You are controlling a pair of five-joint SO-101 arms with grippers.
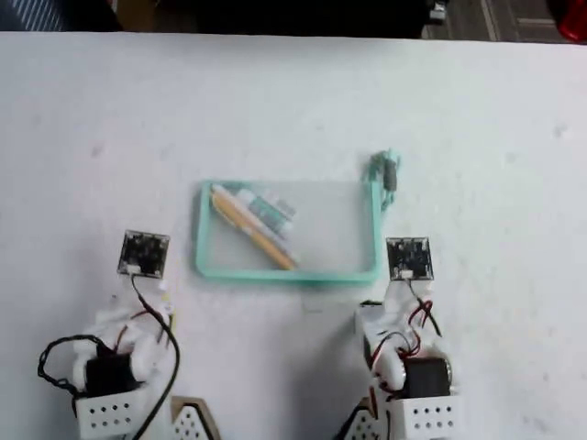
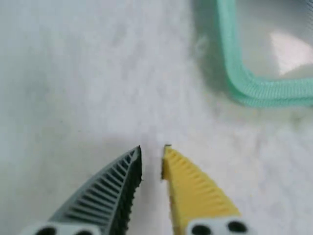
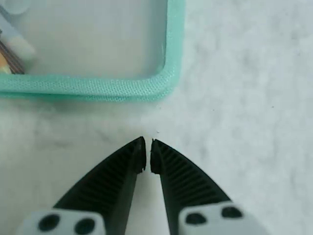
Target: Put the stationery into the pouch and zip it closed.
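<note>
Pouch [image 1: 286, 273]: lies flat on the white table [image 1: 293, 101], long side across the arms' front. Clear face, teal woven rim. The rim shows no break in either wrist view [image 2: 234, 73] [image 3: 98, 87]. Whether the zip is fully drawn cannot be told.

Stationery [image 1: 252, 227]: inside the pouch, bunched at its left end and lying aslant. A yellow pencil-like stick and a white barrel can be made out; the rest is too small to tell. The right wrist view shows the item ends [image 3: 14, 44] through the clear face, inside the rim.

Zip pull [image 1: 387, 172]: teal, on the table just outside the pouch's far right corner, touching or nearly touching the rim.

Left arm [image 1: 119, 348]: on the near side of the pouch, off its near left corner and apart from it. Left pincer [image 2: 151, 159]: one grey finger and one yellow, clenched with only a sliver between the tips, and empty. It points at bare table, with the pouch's corner near but not touched.

Right arm [image 1: 408, 357]: on the near side of the pouch, by its near right corner. Right pincer [image 3: 147, 152]: both fingers black, clenched tip to tip and empty. It sits just short of the pouch's near right corner, with no contact on the rim.
</note>
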